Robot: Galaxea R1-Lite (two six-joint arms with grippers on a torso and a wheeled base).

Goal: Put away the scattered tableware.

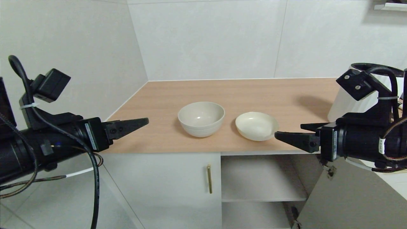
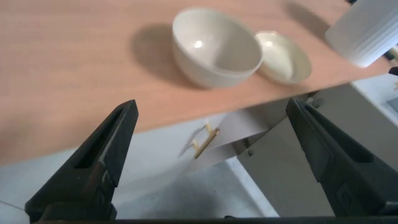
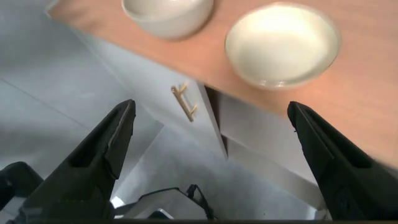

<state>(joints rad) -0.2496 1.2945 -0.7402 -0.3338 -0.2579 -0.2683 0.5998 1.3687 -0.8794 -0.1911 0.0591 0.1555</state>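
The left gripper (image 1: 136, 123) hangs off the counter's (image 1: 241, 90) near-left edge, fingers spread wide and empty. On the counter, a deep cream bowl (image 1: 201, 118) stands just left of a shallow one (image 1: 256, 125). The right gripper (image 1: 288, 133), equally spread, sits close by the shallow bowl, above the open cabinet shelf (image 1: 257, 178). That bowl lies near the edge, so a clumsy rim pinch could likely knock it off

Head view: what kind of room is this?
Probably a kitchen. There is a wooden counter against tiled walls, with a deep bowl and a shallow bowl on it. Below is a cupboard with a shelf showing.
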